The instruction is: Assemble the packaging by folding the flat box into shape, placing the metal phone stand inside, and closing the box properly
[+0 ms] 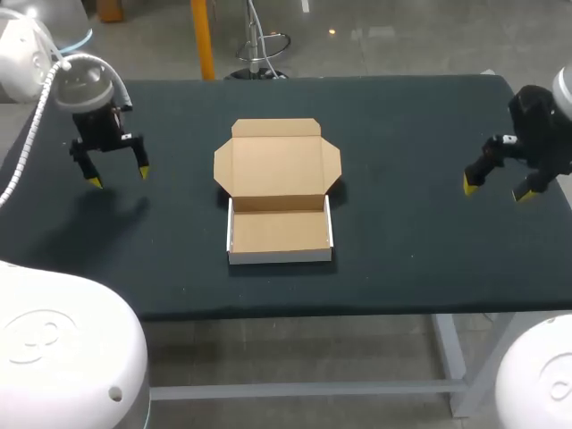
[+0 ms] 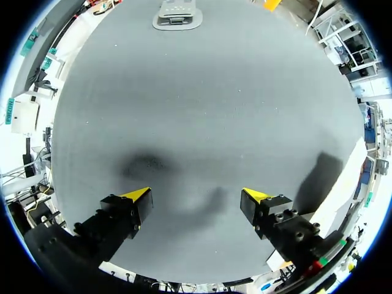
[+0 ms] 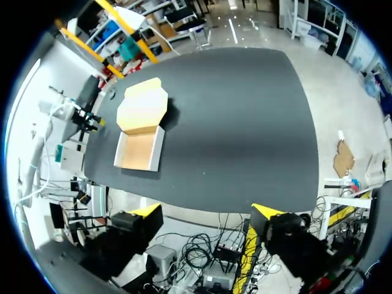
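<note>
The cardboard box (image 1: 279,231) sat in the middle of the desk (image 1: 411,250), folded into a shallow tray with white outer walls. Its lid (image 1: 275,165) was hinged at the far wall and stood open, tilted back above the desk behind the tray. The inside of the tray showed plain brown card. My left gripper (image 1: 118,177) hung over the desk's left side, well apart from the box. Its fingers (image 2: 136,196) were spread wide with nothing between them, and under them lay only dark desk surface and shadow. My right gripper (image 1: 496,191) hovered near the desk's right edge, also well apart from the box, with fingers (image 3: 147,212) wide apart and holding nothing.
</note>
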You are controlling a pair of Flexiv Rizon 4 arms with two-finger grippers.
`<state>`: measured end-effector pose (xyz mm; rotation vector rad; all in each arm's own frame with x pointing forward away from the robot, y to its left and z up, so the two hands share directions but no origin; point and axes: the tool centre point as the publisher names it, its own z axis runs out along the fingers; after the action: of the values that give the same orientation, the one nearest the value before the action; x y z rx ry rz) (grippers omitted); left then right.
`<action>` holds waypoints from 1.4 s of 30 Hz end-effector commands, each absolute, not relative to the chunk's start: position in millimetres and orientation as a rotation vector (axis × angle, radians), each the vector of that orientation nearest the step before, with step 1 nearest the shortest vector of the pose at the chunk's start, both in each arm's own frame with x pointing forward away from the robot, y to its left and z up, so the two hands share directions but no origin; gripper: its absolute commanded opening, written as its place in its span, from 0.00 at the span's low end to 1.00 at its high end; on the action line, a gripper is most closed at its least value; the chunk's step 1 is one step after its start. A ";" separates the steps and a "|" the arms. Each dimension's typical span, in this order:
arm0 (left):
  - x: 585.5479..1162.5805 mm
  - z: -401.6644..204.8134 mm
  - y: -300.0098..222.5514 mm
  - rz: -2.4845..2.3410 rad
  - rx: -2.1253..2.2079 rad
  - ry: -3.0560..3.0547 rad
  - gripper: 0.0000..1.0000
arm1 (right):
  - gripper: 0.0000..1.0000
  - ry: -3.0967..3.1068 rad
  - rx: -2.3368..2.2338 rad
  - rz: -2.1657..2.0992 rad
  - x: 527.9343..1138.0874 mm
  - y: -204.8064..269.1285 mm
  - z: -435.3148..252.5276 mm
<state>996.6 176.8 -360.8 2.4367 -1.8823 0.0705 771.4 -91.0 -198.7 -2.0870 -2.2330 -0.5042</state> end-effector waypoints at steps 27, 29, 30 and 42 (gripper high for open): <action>1009.5 -362.2 188.4 0.082 2.466 -1.826 1.00 | 1.00 -2.232 -2.085 -0.496 770.9 -91.3 -195.5; 1016.2 -363.1 193.2 0.088 2.475 -1.801 1.00 | 1.00 -2.232 -2.085 -0.496 770.9 -91.3 -195.5; 1020.2 -364.1 195.6 0.086 2.479 -1.800 1.00 | 1.00 -2.232 -2.085 -0.496 770.9 -91.3 -195.5; 1056.2 -383.3 209.2 0.050 2.546 -1.749 1.00 | 1.00 -2.232 -2.085 -0.496 770.9 -91.3 -195.5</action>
<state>1044.3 209.7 -377.4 2.5594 -1.7597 0.0902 771.3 -90.8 -197.9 -2.0876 -2.2328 -0.5019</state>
